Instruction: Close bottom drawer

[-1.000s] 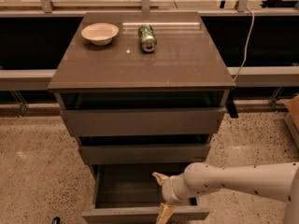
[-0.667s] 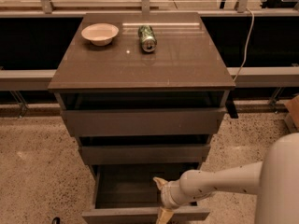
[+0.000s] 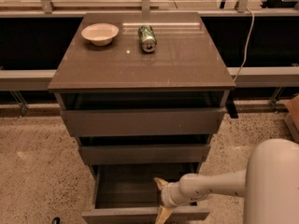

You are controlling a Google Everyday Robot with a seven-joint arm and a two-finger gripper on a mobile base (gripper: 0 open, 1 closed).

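Note:
The bottom drawer (image 3: 140, 214) of the grey-brown cabinet is pulled out, its slim front panel at the bottom edge of the view and its dark interior (image 3: 126, 185) open. My gripper (image 3: 161, 199) reaches in from the right on a white arm (image 3: 210, 188). Its tan fingers (image 3: 161, 183) straddle the drawer's front panel near its middle, one inside the box, one at the outer face. They stand apart.
The top drawer (image 3: 142, 121) and middle drawer (image 3: 145, 153) are both slightly ajar. On the cabinet top (image 3: 187, 59) sit a white bowl (image 3: 100, 33) and a green can (image 3: 147, 38) on its side. Speckled floor lies left and right. A white cable hangs at the right.
The arm's white body has come nearer and fills more of the lower right. The gripper has stayed at the bottom drawer's front panel. The drawer looks unmoved.

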